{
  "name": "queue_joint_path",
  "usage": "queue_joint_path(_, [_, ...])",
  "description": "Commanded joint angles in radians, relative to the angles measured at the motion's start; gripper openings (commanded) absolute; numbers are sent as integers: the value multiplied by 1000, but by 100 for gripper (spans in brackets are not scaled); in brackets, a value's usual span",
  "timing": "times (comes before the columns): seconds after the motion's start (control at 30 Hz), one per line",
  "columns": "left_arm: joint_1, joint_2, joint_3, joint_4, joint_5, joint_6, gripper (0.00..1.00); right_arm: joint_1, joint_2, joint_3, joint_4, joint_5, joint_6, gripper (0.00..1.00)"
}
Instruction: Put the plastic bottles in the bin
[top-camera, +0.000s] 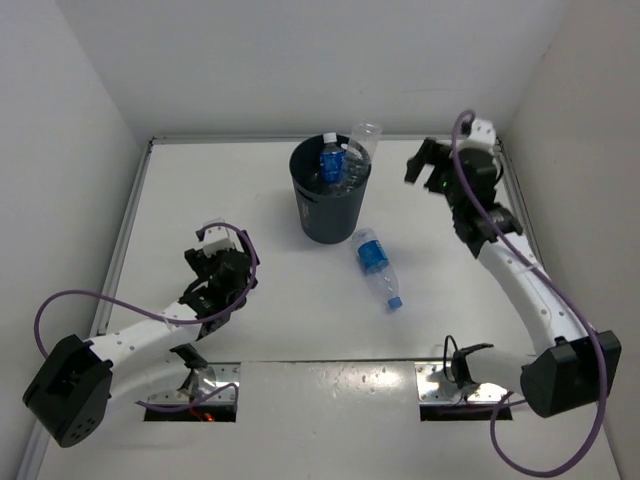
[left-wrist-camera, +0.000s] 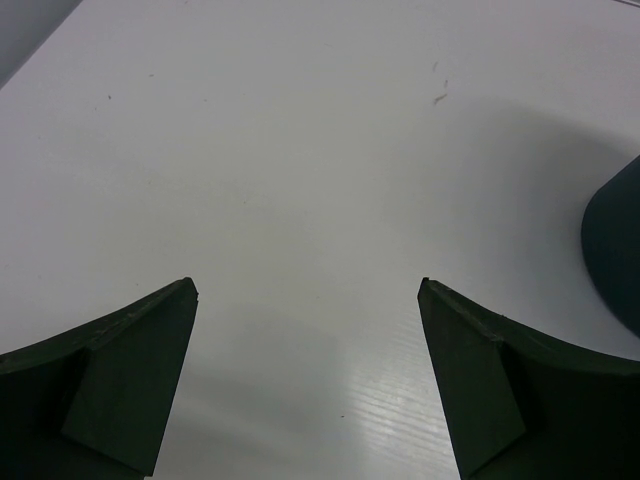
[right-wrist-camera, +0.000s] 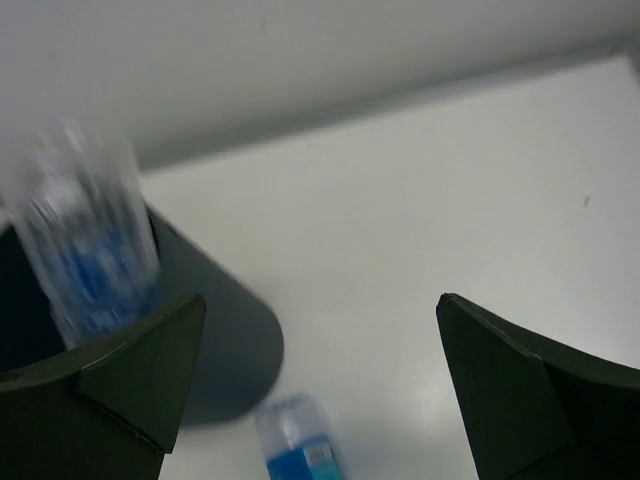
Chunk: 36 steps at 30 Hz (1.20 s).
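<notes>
The dark bin stands at the back middle of the table. A blue-labelled bottle stands inside it. A clear bottle tilts over the bin's right rim, blurred in the right wrist view. Another blue-labelled bottle lies on the table right of the bin, also in the right wrist view. My right gripper is open and empty, raised to the right of the bin. My left gripper is open and empty over bare table at the left; the bin's edge shows at its right.
White walls close in the table on the left, back and right. Two metal mounting plates sit at the near edge by the arm bases.
</notes>
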Motion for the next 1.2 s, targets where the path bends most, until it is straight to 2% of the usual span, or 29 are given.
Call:
queue_joint_path(0.0, [-23,5,12,32,0,21,99,62,-59,-192,-70,-68,41,100])
queue_joint_path(0.03, [-35,5,12,32,-9,21,99,63,-68,-228,-58,-68,41,100])
queue_joint_path(0.13, [-35,16,12,32,-9,30,99,75,-68,-337,-13,-199,41,100])
queue_joint_path(0.3, [-45,35,21,32,-9,39,99,75,26,-427,88,-287,72,100])
queue_joint_path(0.63, [-45,54,39,32,-9,39,99,113,326,-345,125,-380,72,100])
queue_joint_path(0.83, [-45,54,40,41,9,61,99,104,444,-267,93,-423,81,86])
queue_joint_path(0.93, [-45,54,40,41,9,61,99,84,497,-236,44,-451,92,73])
queue_joint_path(1.1, [-45,54,30,50,9,61,99,26,533,-207,-53,-482,103,65])
queue_joint_path(1.13, [-45,54,30,50,9,61,99,14,533,-217,-53,-482,103,62])
queue_joint_path(1.17, [-45,44,30,50,9,61,99,1,521,-217,-67,-482,103,54])
